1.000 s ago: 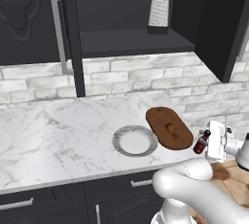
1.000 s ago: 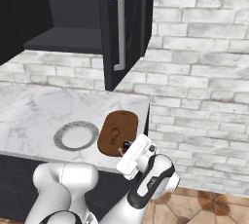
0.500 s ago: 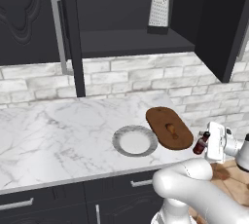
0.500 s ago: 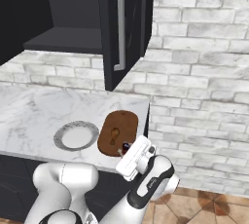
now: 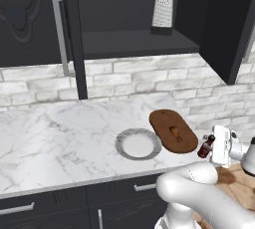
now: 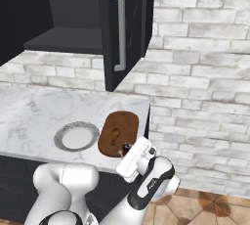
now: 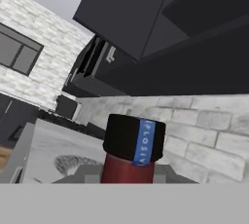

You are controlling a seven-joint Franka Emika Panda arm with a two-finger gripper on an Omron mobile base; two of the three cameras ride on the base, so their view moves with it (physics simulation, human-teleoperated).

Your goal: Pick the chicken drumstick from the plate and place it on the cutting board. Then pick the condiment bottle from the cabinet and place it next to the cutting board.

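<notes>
**Condiment bottle held beside the right end of the cutting board**

Condiment bottle [image 5: 205,147]: small, slim, dark red body, narrow neck, black cap. In the hand view, seen close [image 7: 132,145], with a blue vertical strip with white letters on the cap. Long axis tilted, cap pointing up and away from the counter, base lower and toward it. Clamped between the fingers of the gripper [image 5: 211,148], jaws closed on its body. Located just past the counter's right front corner, near the nearer end of the cutting board [image 5: 174,130], not resting on any surface as far as visible.

Cutting board: oval, dark brown, lying flat on the marble counter [image 5: 60,133], long axis running diagonally from back-left to front-right. On it, near the middle, the chicken drumstick [image 5: 175,132], small and orange-brown, direction hard to tell.

Just left of the board, the plate [image 5: 121,145], round, grey speckled rim, white centre.

Above, the cabinet [image 5: 129,44], dark, doors open, silver bar handle [image 5: 61,34] on the left door. On its shelf, a metal box grater [image 5: 163,10], upright.

In the right base view, bottle [image 6: 125,148] touching close to the board's near edge [image 6: 117,131].
</notes>
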